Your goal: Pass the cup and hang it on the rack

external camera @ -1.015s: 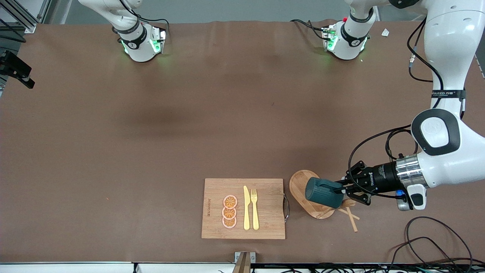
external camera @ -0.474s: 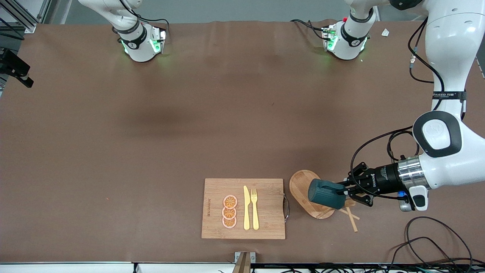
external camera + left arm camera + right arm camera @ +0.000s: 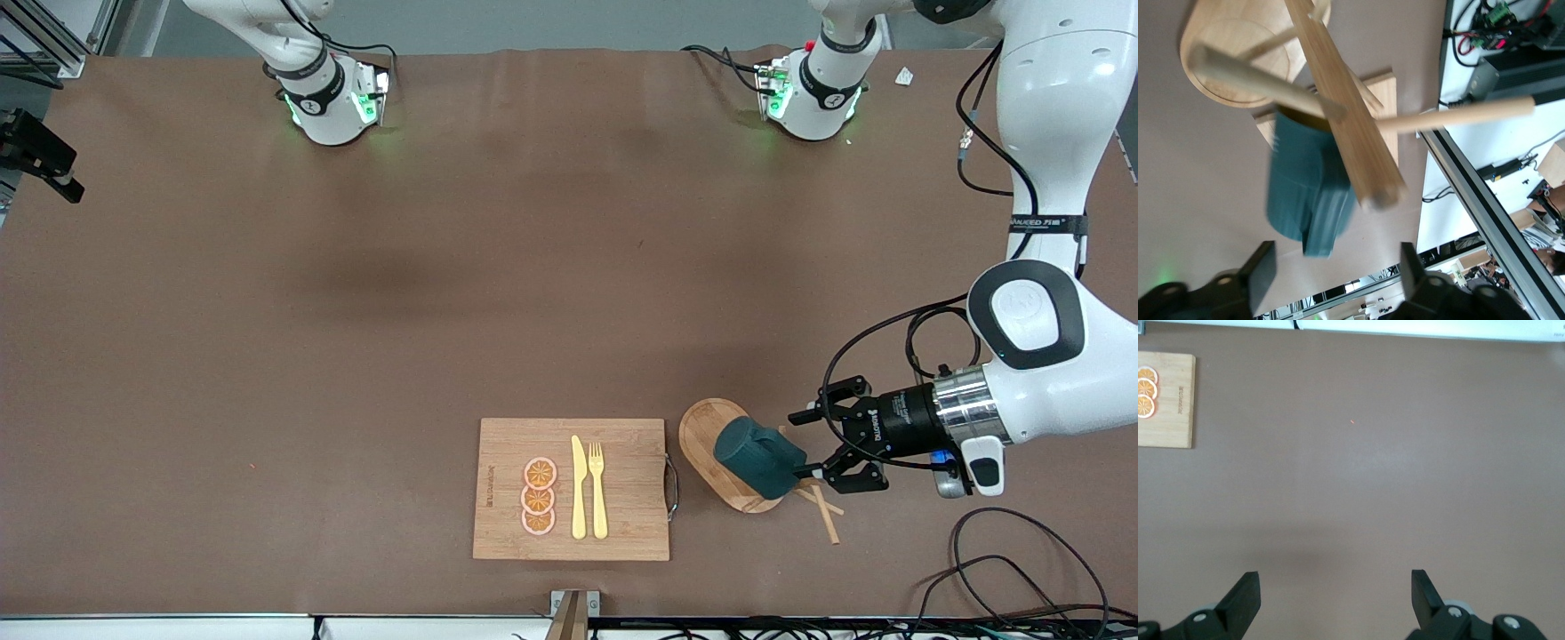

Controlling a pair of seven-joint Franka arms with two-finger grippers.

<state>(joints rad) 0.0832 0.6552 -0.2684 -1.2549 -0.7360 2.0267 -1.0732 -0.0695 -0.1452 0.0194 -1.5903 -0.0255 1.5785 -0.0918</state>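
The dark teal cup (image 3: 757,458) sits up against the light wooden rack (image 3: 709,433), over its oval base. In the left wrist view the cup (image 3: 1308,193) is blurred beside the rack's post (image 3: 1345,113) and under a peg (image 3: 1251,80), its handle pointing at my gripper. I cannot tell whether it hangs on a peg. My left gripper (image 3: 800,443) (image 3: 1337,267) is open, fingers apart on either side of the handle without touching it. My right gripper (image 3: 1333,590) is open over bare table and holds nothing.
A rectangular cutting board (image 3: 622,524) (image 3: 1168,420) with orange slices (image 3: 539,496), a yellow knife (image 3: 579,489) and a fork (image 3: 597,489) lies beside the rack, toward the right arm's end. Loose cables (image 3: 1005,560) trail near the front edge below the left arm.
My left gripper has opened and let go of the cup's handle. The cup has settled slightly lower against the rack. The right arm has not moved.
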